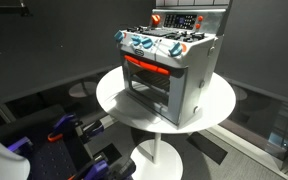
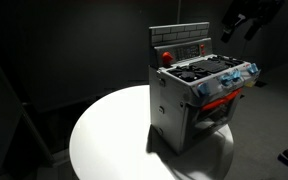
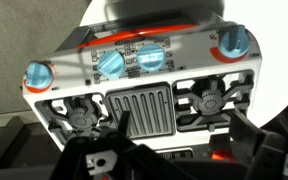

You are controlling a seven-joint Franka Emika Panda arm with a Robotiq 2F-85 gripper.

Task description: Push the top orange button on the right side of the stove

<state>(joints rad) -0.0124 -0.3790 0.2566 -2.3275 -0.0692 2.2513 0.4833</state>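
White and round, the pedestal table (image 1: 109,97) is the largest thing in front of me. In both exterior views it carries the boxy silver-grey toy stove (image 1: 179,80), which stands fully inside the table's edge. In an exterior view the widest bare stretch of the table top lies beside the stove's plain side wall (image 2: 169,110).

The dark oven window with orange-red trim (image 1: 144,85) fills the stove's front. Along the rear of the stove top rises the upright grey back control panel (image 2: 184,45), and a red round button (image 2: 166,56) sits at one end of it.

From my wrist view I look down on the cooktop. A ribbed grey centre grille (image 3: 139,108) lies between two dark burners (image 3: 82,115), and a row of blue-and-white knobs (image 3: 111,62) runs along the front lip.

My dark gripper (image 3: 174,160) hangs above the stove on the back-panel side. Its fingers are spread wide apart, with nothing held between them and nothing touched. In an exterior view it sits high, clear of the panel.
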